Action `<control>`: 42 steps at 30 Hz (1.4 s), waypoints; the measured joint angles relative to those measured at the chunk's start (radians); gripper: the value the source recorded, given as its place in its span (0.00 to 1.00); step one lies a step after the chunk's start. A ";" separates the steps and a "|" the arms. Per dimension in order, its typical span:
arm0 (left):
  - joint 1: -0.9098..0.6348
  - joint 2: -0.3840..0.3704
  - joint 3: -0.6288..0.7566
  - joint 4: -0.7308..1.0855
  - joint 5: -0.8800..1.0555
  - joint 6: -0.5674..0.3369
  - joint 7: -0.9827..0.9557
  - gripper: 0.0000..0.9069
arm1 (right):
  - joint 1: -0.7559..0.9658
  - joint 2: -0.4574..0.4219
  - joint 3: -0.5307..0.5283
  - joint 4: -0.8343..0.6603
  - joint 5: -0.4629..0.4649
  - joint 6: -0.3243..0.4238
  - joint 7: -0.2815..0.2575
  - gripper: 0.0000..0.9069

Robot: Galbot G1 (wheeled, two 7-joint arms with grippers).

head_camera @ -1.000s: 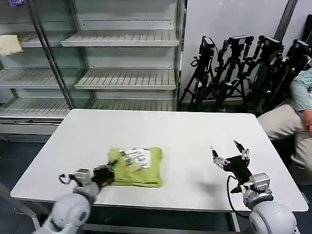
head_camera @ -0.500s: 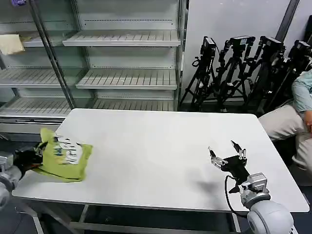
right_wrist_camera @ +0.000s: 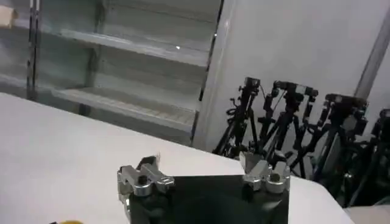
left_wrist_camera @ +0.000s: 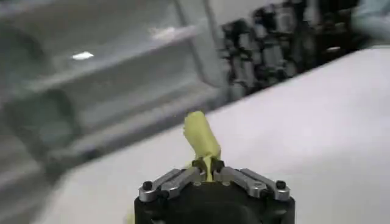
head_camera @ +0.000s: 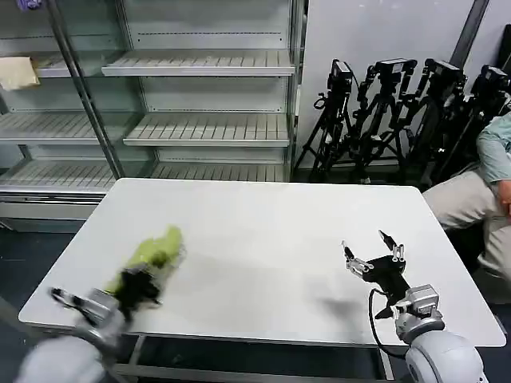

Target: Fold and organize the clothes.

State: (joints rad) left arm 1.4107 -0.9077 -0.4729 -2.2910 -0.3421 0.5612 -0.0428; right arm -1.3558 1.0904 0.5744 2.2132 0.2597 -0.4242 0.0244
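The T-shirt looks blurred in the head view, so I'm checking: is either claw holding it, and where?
The left claw pinches a bunched fold of the T-shirt; the right claw holds nothing.

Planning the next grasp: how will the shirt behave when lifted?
Likely floppy: the shirt bunches and droops from the left gripper, whose jaws pinch one fold. Probably light, since that small pinch carries it. The right gripper waits open above the table.

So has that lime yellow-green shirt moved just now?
Yes. The lime yellow-green knit T-shirt, in the left gripper, swung back rightward from the white table's left edge.
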 measured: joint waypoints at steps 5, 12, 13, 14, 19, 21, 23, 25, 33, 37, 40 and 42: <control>-0.062 -0.113 0.183 0.026 0.069 0.002 -0.052 0.01 | 0.003 -0.010 0.015 0.009 0.005 -0.002 0.000 1.00; -0.206 -0.240 0.340 0.112 0.076 0.011 -0.150 0.14 | 0.038 -0.015 0.016 0.012 0.010 -0.010 0.010 1.00; -0.226 -0.255 0.358 0.125 0.068 0.012 -0.166 0.33 | 0.044 -0.015 0.015 0.012 0.011 -0.013 0.010 1.00; -0.246 -0.267 0.375 0.137 0.056 0.013 -0.181 0.44 | 0.051 -0.015 0.015 0.013 0.013 -0.017 0.009 1.00; -0.323 -0.323 0.446 0.176 -0.012 0.014 -0.254 1.00 | 0.086 -0.009 0.011 0.012 0.020 -0.033 0.004 1.00; -0.339 -0.333 0.467 0.182 -0.037 0.014 -0.269 1.00 | 0.099 -0.004 0.007 0.006 0.026 -0.033 0.004 1.00; -0.353 -0.344 0.485 0.182 -0.058 0.014 -0.279 1.00 | 0.111 0.000 0.003 -0.002 0.032 -0.029 0.004 1.00; -0.370 -0.353 0.495 0.182 -0.076 0.012 -0.287 1.00 | 0.123 0.005 -0.001 -0.010 0.037 -0.028 0.006 1.00; -0.429 -0.326 0.433 0.191 -0.101 -0.043 -0.241 1.00 | 0.161 0.020 -0.019 -0.050 0.045 -0.014 -0.006 1.00; -0.426 -0.261 0.317 0.247 -0.046 -0.120 -0.142 1.00 | 0.177 0.026 -0.032 -0.080 0.035 0.003 -0.017 1.00; -0.409 -0.211 0.225 0.303 0.000 -0.192 -0.055 1.00 | 0.189 0.031 -0.044 -0.105 0.022 0.020 -0.026 1.00; -0.396 -0.189 0.169 0.337 0.025 -0.235 -0.006 1.00 | 0.197 0.035 -0.052 -0.124 0.013 0.031 -0.032 1.00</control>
State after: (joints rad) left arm 1.0144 -1.0967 -0.3035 -1.9544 -0.3170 0.3262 -0.0483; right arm -1.1590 1.1250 0.5226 2.0894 0.2724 -0.3931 -0.0073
